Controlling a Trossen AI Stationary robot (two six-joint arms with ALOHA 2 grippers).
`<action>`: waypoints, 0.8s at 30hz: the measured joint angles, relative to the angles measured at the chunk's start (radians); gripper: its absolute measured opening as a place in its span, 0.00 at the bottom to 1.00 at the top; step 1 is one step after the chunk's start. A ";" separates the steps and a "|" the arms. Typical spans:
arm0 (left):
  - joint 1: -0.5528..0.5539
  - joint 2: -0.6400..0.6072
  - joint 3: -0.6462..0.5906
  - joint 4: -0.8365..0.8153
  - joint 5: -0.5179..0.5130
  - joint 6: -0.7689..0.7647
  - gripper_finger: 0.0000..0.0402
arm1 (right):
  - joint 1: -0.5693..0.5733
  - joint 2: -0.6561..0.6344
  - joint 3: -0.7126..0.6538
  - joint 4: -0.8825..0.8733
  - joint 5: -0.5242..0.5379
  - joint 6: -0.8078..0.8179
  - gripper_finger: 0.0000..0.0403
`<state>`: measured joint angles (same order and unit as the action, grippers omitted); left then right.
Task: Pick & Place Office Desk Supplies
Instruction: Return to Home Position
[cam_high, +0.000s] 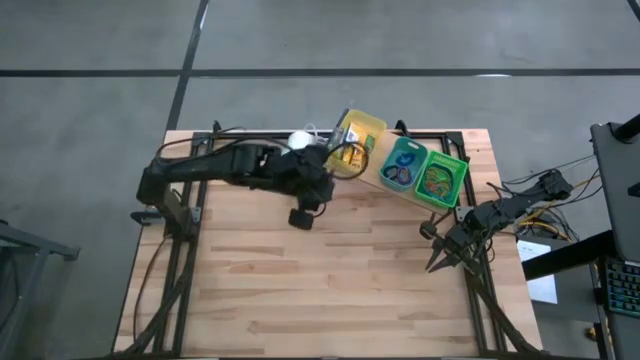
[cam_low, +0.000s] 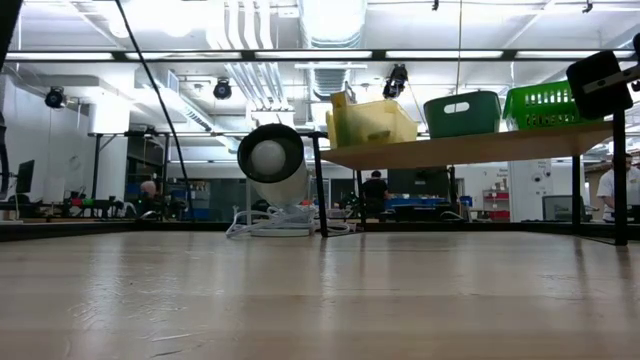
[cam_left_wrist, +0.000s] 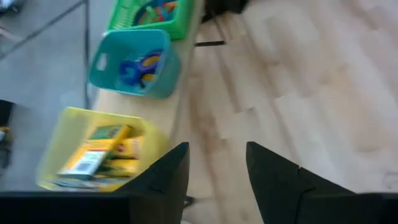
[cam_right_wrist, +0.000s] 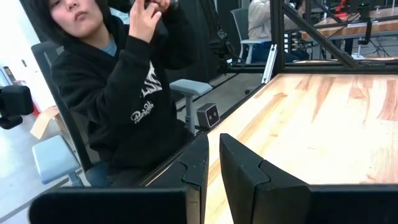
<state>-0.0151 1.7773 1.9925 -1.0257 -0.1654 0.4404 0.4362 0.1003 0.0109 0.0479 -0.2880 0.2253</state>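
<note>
Yellow bin (cam_high: 362, 133) sits at the left-arm end of the raised shelf (cam_low: 470, 152), w/ blue bin (cam_high: 403, 163) and green bin (cam_high: 441, 178) in a row beyond it. All three hold desk supplies: yellow boxes (cam_left_wrist: 99, 154), blue loops (cam_left_wrist: 138, 67), mixed bands in the green one. Sorting looks done.

Left gripper (cam_left_wrist: 217, 168) hangs just beside the yellow bin on the table side, fingers apart, empty. The bins lie off to its side, not ahead, and the row's long axis runs diagonally away toward the right arm. So the pull-back home should prob. go up and back toward the left base, w/o swinging into that bin.

Right gripper (cam_high: 443, 258) is parked near the table's right edge, well apart from the bins, fingers nearly together, holding nothing.
</note>
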 joint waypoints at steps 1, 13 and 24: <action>-0.013 -0.008 -0.001 -0.013 0.000 -0.026 0.39 | 0.000 0.000 0.000 0.001 0.000 0.000 0.10; -0.141 -0.187 -0.302 0.213 0.001 -0.175 0.09 | 0.000 0.000 0.000 0.000 0.000 0.000 0.10; -0.198 -0.512 -0.979 0.956 0.051 -0.184 0.01 | 0.000 0.000 0.000 0.000 0.000 0.000 0.10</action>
<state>-0.2127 1.2655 1.0134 -0.0701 -0.1149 0.2565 0.4362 0.1001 0.0109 0.0480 -0.2879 0.2253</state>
